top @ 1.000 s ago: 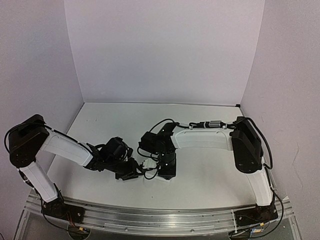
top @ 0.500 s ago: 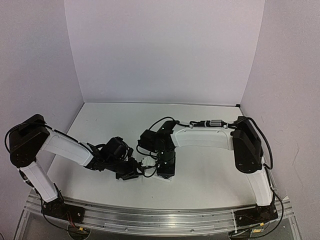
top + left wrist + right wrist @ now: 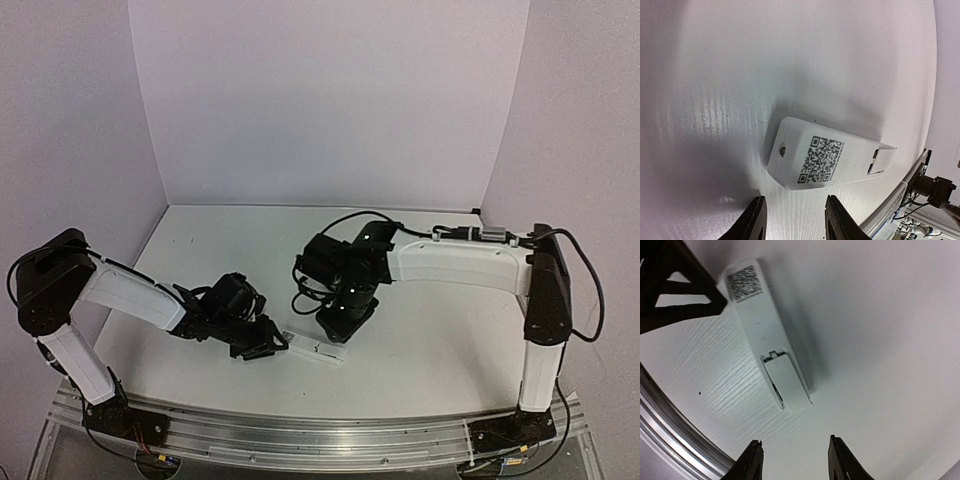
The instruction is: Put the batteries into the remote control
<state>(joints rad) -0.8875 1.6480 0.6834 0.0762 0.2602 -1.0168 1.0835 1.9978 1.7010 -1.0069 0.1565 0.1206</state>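
The slim white rectangular plastic remote control [image 3: 760,325] lies face down on the white table [image 3: 880,340], QR sticker [image 3: 745,283] up, so its battery cover [image 3: 785,382] faces me. My right claw [image 3: 795,460] hangs released and empty above the cover end. My left claw [image 3: 792,220], also released and empty, sits by the sticker end, I judge to steady the remote. No batteries show.

A robotics lab test cell is indicated. The white worktop [image 3: 430,350] is boxed in on three sides by plain pale panels [image 3: 330,100]. A left arm [image 3: 125,295] and a right arm [image 3: 460,265] are bolted to an aluminium rail [image 3: 320,435] at the near edge, and cables [image 3: 598,295] are left exposed.
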